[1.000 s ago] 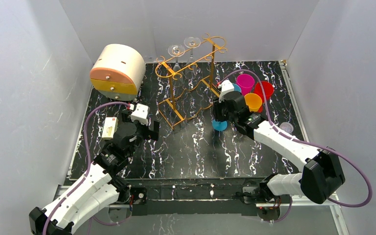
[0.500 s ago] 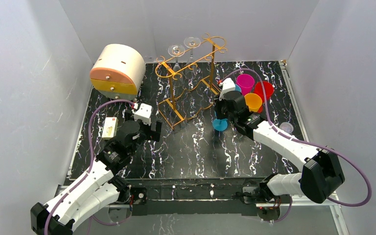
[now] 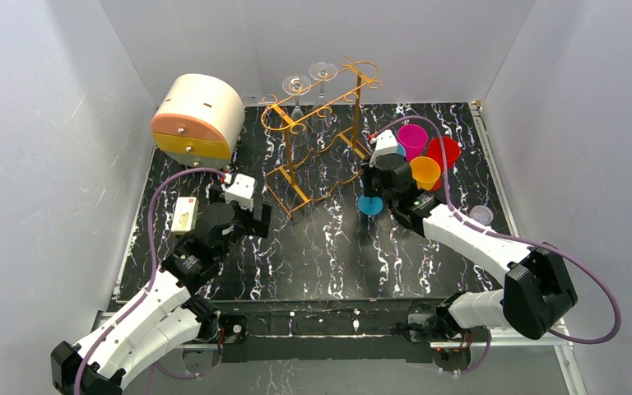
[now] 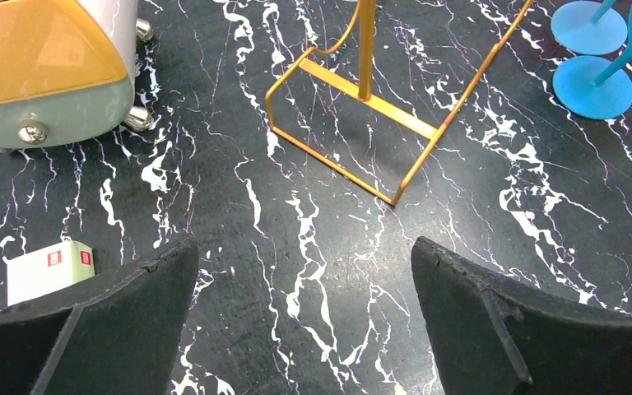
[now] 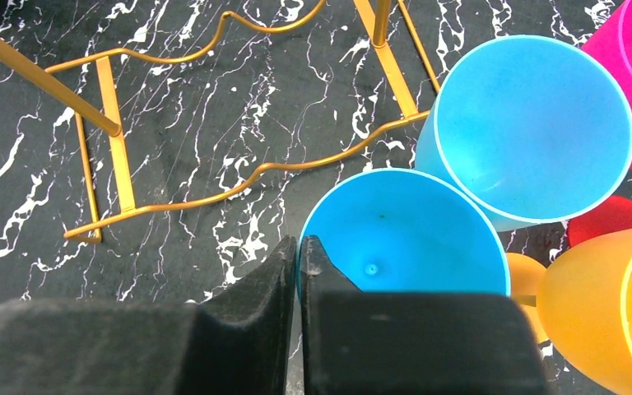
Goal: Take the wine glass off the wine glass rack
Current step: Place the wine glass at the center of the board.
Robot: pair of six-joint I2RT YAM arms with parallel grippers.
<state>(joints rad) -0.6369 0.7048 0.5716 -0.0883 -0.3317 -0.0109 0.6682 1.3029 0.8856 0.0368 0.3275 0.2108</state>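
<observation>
The golden wire rack [image 3: 321, 123] stands at the back middle. Two clear wine glasses [image 3: 296, 84] hang upside down from its far top rail. My right gripper [image 3: 369, 196] is just right of the rack's near end and is shut on the rim of a blue plastic wine glass [image 3: 369, 206]. In the right wrist view the fingers [image 5: 284, 271] pinch the blue rim [image 5: 403, 239]. My left gripper [image 3: 258, 219] is open and empty, well above the table left of the rack's near foot [image 4: 362, 107].
A round cream-and-orange drawer box [image 3: 197, 119] stands at the back left. A small white box [image 3: 184, 214] lies left of my left arm. Pink [image 3: 412, 137], red [image 3: 443, 151], orange [image 3: 425, 171] and blue [image 5: 535, 127] cups cluster right of the rack. A small clear cup [image 3: 481, 216] sits at the right.
My left gripper is now still. My right gripper with the blue glass has shifted slightly towards the back.
</observation>
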